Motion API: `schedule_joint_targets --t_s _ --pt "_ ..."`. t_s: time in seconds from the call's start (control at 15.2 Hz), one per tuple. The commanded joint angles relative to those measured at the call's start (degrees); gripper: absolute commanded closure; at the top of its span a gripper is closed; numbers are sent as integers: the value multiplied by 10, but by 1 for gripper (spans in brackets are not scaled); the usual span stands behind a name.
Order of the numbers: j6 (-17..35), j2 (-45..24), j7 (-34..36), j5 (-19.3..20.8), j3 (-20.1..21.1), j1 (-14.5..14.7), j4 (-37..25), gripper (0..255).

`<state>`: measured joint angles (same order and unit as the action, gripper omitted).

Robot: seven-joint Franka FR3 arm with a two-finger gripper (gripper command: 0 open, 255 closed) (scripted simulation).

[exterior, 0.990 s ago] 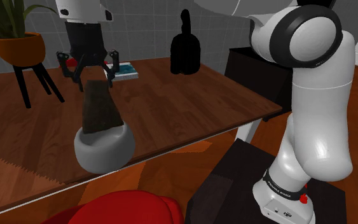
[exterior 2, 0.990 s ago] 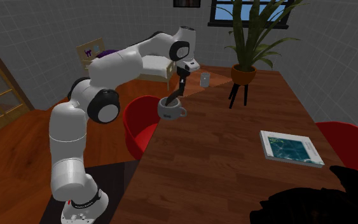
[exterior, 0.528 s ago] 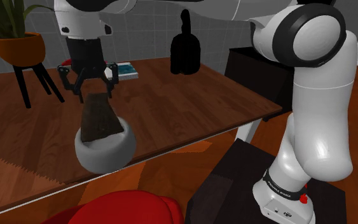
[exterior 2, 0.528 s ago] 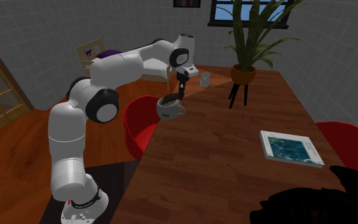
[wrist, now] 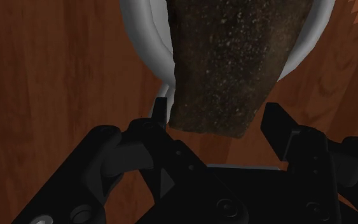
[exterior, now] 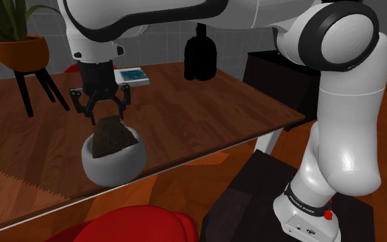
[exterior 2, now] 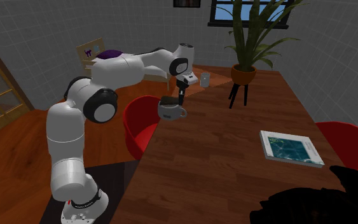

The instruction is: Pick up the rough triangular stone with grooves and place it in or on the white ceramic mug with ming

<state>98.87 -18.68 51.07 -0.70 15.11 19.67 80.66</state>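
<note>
A wooden table [exterior: 205, 103] stands before grey tiled walls [exterior 2: 31, 38]. The gripper [exterior: 106, 114] hangs open, its 2 fingers apart beside the tip of the dark stone [exterior: 111, 137], which sits in the pale mug [exterior: 113, 163].

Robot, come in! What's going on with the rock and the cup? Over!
Gripper open over stone, not gripping. Stone sits in mug, top poking out. Nothing blocking.

The 2 exterior views are softly, evenly lit (a flat, rendered look), with a pale sheen across the table [exterior: 185, 103] and the mug [exterior: 113, 165] shaded on its underside. The far window [exterior 2: 220, 11] glows blue. The wrist view is dimmer.
</note>
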Motion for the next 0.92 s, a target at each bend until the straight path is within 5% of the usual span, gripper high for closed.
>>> schedule_joint_targets --t_s 0.0,0.46,0.53,0.86 --pt "5 0 -1 0 0 -1 5 255" --pt "5 0 -1 0 0 -1 5 255" --pt "5 0 -1 0 0 -1 4 0" --pt "5 0 -1 0 0 -1 5 0"
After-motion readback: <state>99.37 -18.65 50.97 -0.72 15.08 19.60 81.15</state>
